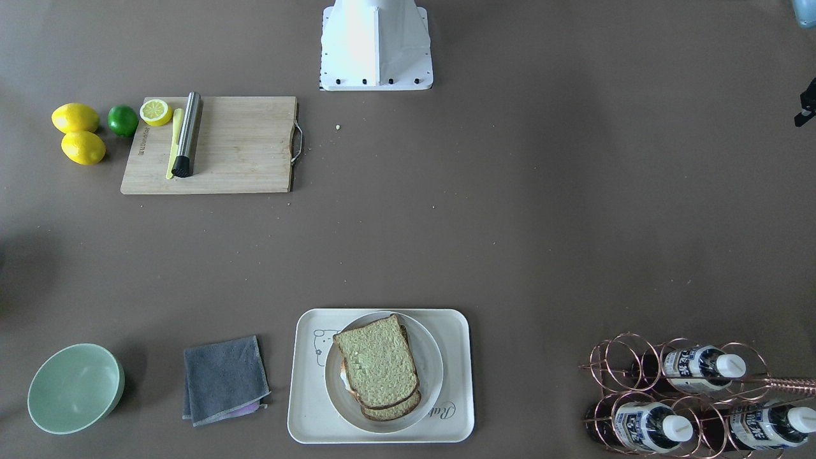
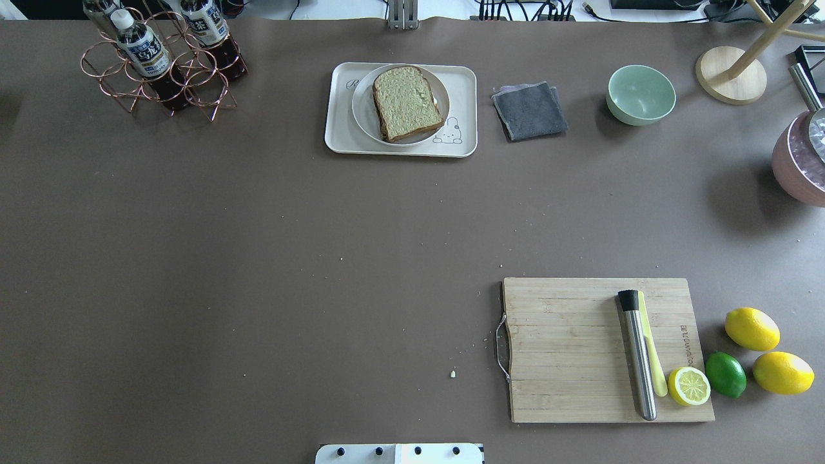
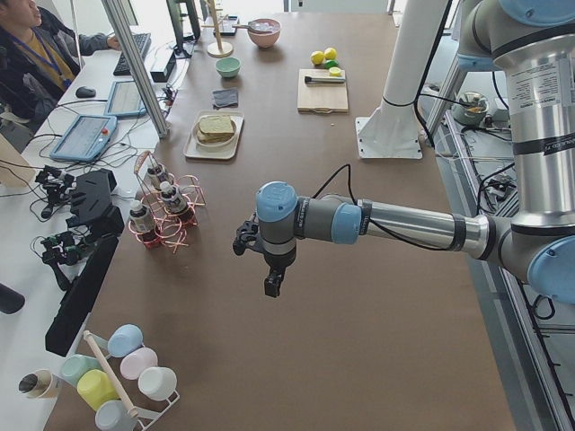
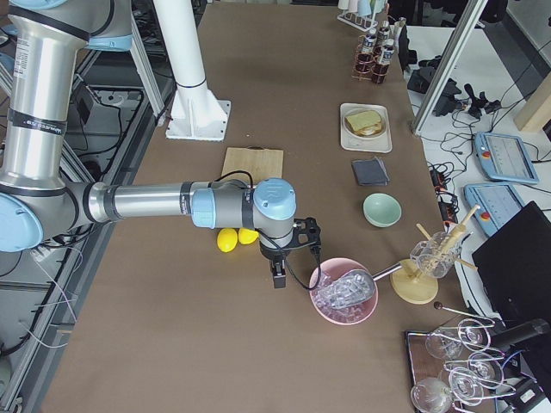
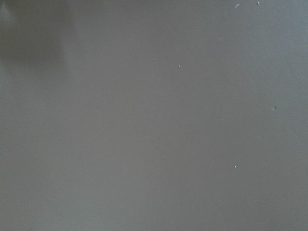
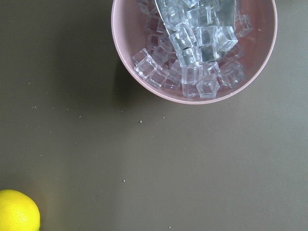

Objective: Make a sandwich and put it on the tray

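**Sandwich plated on the tray; both arms held away from it**

The sandwich [image 1: 379, 366] is seen as two brown-crusted bread slices stacked slightly askew, with a sliver of white showing between them at one edge. It is carried by a round white plate [image 1: 435, 376], and the plate is set inside the cream tray [image 1: 305, 408], at the far edge of the surface from the robot's base.

Just beside the tray a folded grey cloth [image 1: 223, 379] is laid, and beyond it a pale green bowl [image 1: 116, 382]. On the tray's other side, bottles [image 1: 698, 368] are held upright in a copper wire rack [image 1: 784, 382]. A pink bowl [image 6: 122, 38] is filled with ice cubes [image 6: 192, 62].

The left gripper [image 3: 271, 285] is held above bare surface, well apart from the tray. The right gripper [image 4: 280, 277] is held near the pink bowl. For both, it cannot be told how the jaws stand, since they are shown only in the side views.
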`<state>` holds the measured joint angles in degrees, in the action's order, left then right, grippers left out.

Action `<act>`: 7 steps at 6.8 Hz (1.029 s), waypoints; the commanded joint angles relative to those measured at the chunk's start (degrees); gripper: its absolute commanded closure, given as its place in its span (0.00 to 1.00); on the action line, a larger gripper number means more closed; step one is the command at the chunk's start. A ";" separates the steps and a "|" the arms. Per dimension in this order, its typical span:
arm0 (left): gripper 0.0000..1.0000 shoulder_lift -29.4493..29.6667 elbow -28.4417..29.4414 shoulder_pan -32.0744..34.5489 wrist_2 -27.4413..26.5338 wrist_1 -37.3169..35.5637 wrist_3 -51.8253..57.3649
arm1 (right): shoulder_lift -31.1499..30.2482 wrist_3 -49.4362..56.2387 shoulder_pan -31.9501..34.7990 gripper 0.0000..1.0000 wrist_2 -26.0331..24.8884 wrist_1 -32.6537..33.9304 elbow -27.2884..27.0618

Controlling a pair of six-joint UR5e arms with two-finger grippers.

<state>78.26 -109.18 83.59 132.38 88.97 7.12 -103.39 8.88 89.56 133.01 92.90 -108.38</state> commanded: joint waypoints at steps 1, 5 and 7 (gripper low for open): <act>0.02 -0.21 -0.50 0.09 0.07 -0.03 -1.83 | 0.11 -0.09 0.00 0.00 0.50 0.00 -0.25; 0.02 -0.30 -1.29 -0.09 0.94 -0.03 -5.10 | 0.12 -0.09 0.00 0.00 0.50 0.00 -0.26; 0.02 -0.64 -1.38 -0.09 1.12 0.24 -5.01 | 0.11 -0.09 0.00 0.00 0.59 0.00 -0.17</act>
<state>77.86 -110.48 83.50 133.34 89.01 2.08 -103.30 8.79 89.56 133.53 92.90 -108.62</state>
